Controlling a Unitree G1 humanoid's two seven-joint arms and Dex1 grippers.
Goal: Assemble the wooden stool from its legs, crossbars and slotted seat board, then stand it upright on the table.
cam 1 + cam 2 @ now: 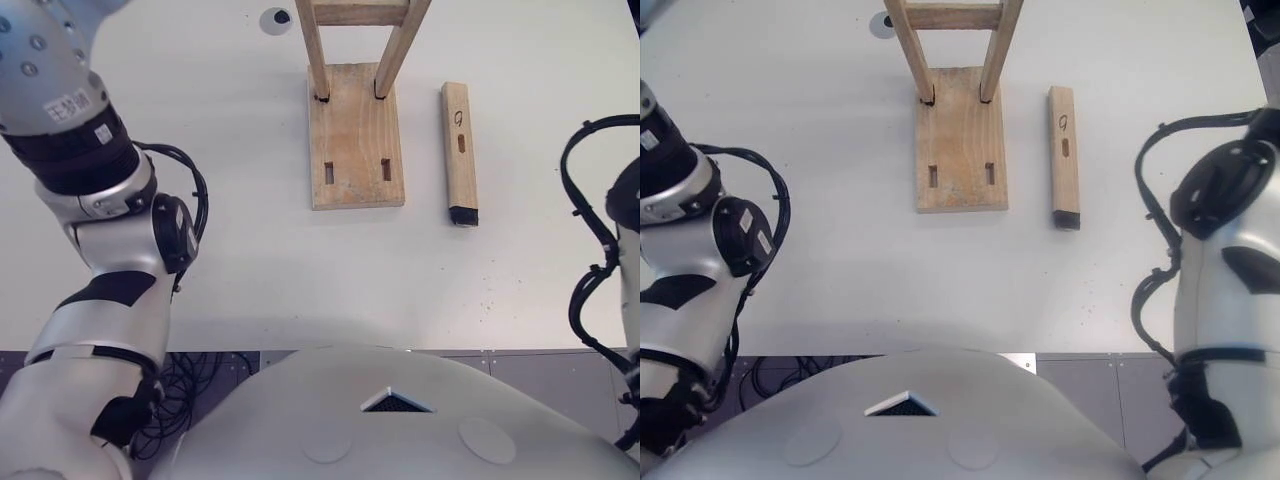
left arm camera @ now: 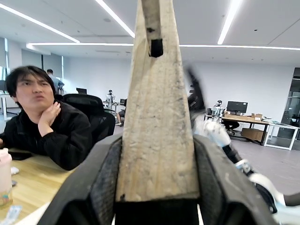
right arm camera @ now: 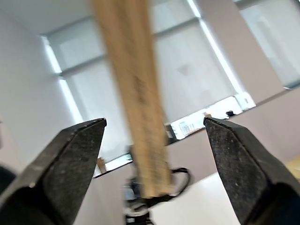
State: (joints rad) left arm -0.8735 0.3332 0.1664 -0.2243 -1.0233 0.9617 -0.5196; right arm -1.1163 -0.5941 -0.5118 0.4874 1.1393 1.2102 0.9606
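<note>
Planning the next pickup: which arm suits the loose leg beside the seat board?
Right, likely: the loose leg lies right of the seat board, the right pincer is open, the left pincer clamps a second leg.

On the table (image 1: 200,250), the seat board (image 1: 357,150) lies flat, two legs (image 1: 314,50) standing in its far slots with a crossbar (image 1: 360,12) between them; its near slots (image 1: 329,172) face the robot. A loose leg (image 1: 460,150) lies right of the board, parallel and apart. A wooden piece (image 2: 157,108) sits between the fingers of the left gripper (image 2: 157,159), touching both
</note>
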